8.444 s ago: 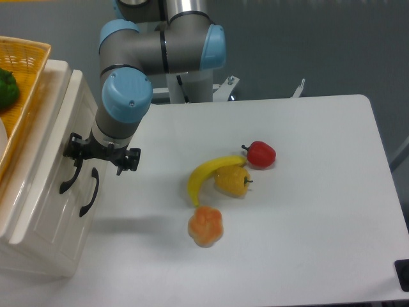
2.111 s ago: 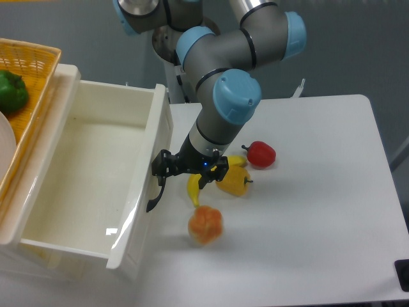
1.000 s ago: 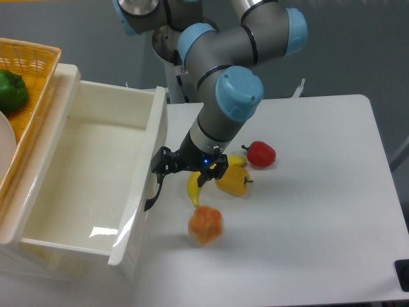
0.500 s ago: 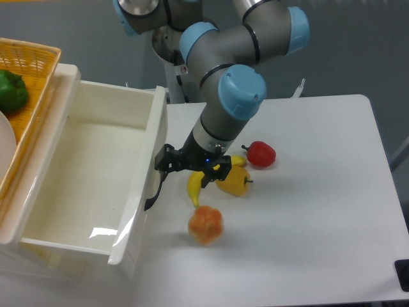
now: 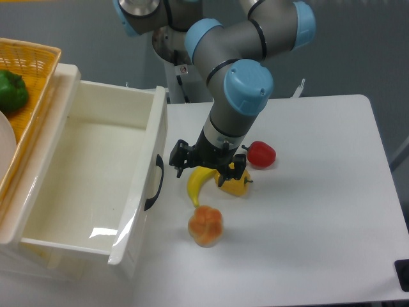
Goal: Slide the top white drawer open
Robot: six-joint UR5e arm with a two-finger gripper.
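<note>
Beside top white drawer (image 5: 96, 173) pulled out: hand (image 5: 208, 167) empty, parted, over banana (image 5: 199, 182).

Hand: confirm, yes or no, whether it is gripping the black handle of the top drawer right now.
No. The hand hangs apart from the black handle of the top white drawer, above the banana.

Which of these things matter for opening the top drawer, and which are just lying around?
Job: top white drawer, pulled out; its black handle; gripper, off the handle.

Lying about: banana, yellow pepper, red pepper, orange pepper, wicker basket, green pepper.
</note>
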